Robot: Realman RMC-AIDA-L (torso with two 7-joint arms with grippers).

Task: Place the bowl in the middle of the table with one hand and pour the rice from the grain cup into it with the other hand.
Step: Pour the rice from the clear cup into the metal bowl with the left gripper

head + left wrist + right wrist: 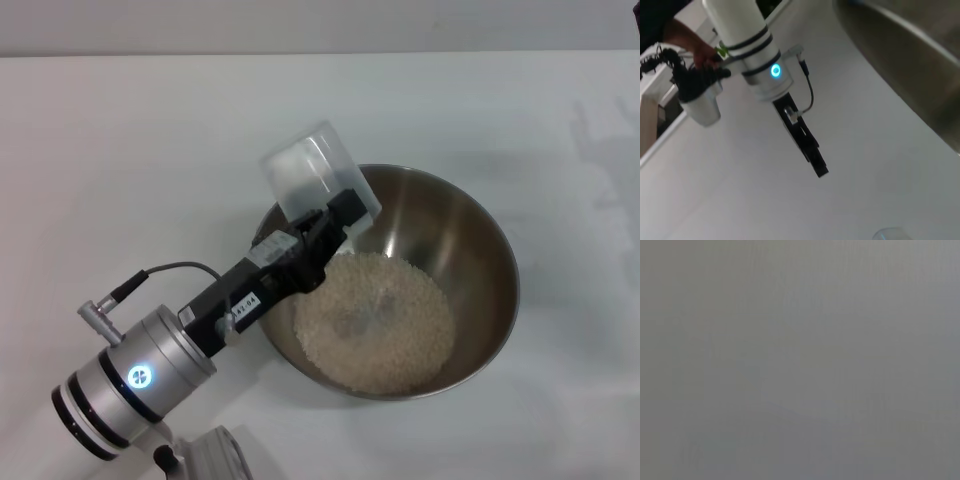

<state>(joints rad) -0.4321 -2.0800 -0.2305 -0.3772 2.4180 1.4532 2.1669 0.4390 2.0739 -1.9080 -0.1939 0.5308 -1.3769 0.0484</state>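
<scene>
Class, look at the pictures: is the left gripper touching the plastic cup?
Touching. The head view shows the left gripper clamped on the grain cup, which is tipped over the bowl; its black fingers overlap the cup's lower edge with no gap.

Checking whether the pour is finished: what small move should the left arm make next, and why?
Probably tip the cup back upright and lift it off the bowl. The left gripper holds it tilted over the far left rim, it looks empty, and the rice already lies heaped in the bowl.
</scene>
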